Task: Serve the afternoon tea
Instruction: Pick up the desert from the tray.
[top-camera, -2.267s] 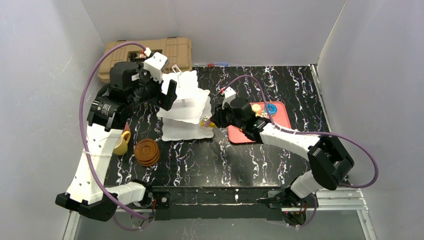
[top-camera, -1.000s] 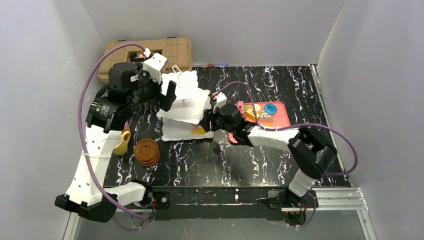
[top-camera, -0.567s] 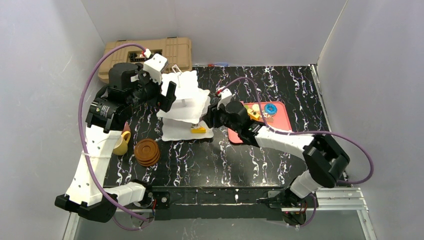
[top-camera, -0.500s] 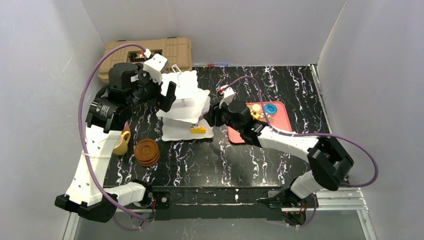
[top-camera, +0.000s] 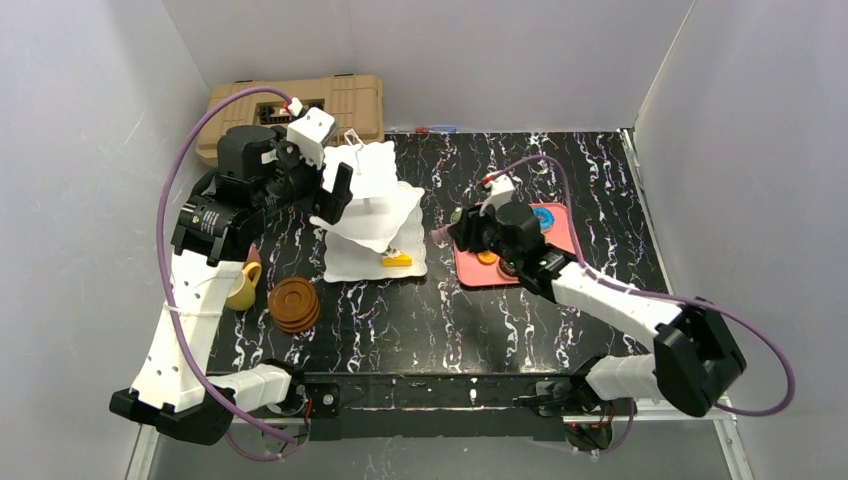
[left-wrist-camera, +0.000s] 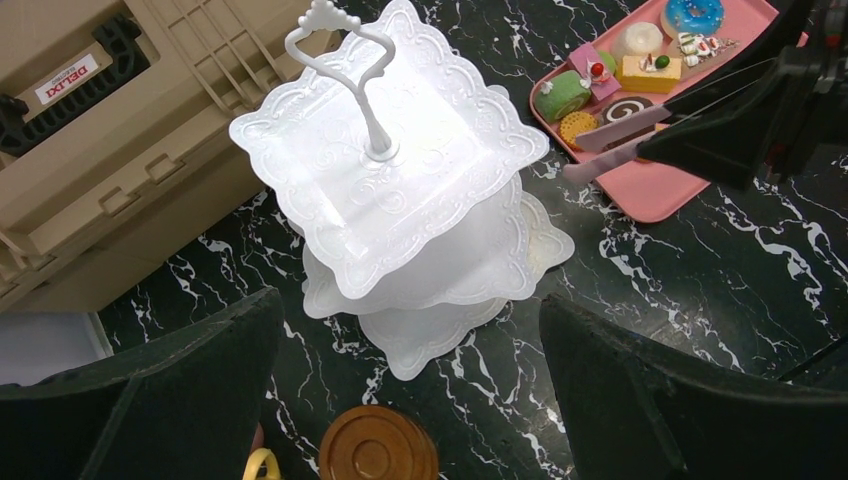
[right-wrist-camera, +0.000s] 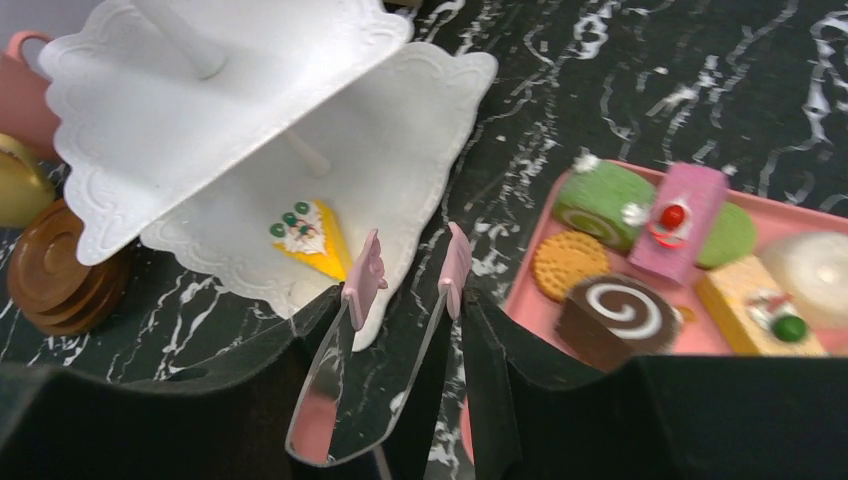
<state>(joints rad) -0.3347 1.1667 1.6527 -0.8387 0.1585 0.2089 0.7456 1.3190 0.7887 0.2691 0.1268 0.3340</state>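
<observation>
Status entry. My right gripper (right-wrist-camera: 410, 262) hangs over the middle of the table, between the three-tier stand (top-camera: 370, 215) and the pink tray (top-camera: 472, 272). Its jaws are part-way apart with a pair of pink-tipped metal tongs between the pads. My left gripper (left-wrist-camera: 410, 298) hovers above the stand with jaws spread wide. It is empty and, as far as I can see, touches nothing.

Stand position: left of the table's centre, toward the far edge, just in front of the tan case (top-camera: 350, 100) in the far-left corner.

Done, by my reading: one pastry served. A yellow cake wedge (right-wrist-camera: 310, 238) lies on the stand's bottom tier, at its near-right corner. The top tier is bare. Parts of the lower tiers are hidden under the ones above, so I cannot vouch for those.

Left to do:
- The tray, right of the table's centre, holds the rest: green roll (right-wrist-camera: 605, 200), pink bar (right-wrist-camera: 680, 215), round biscuit (right-wrist-camera: 562, 263), chocolate swirl roll (right-wrist-camera: 612, 310), yellow square slice (right-wrist-camera: 760, 310), white dome (right-wrist-camera: 820, 265), blue doughnut (left-wrist-camera: 692, 14).
- The brown saucers (top-camera: 294, 303) sit in one stack off the stand's near-left corner, none laid out.
- The yellow cup (top-camera: 240, 290) and pink cup (right-wrist-camera: 25, 85) stand by the table's left edge beside my left arm, not on saucers.

Judgement: early in the task. Most pastries and all the cup settings are outstanding.
</observation>
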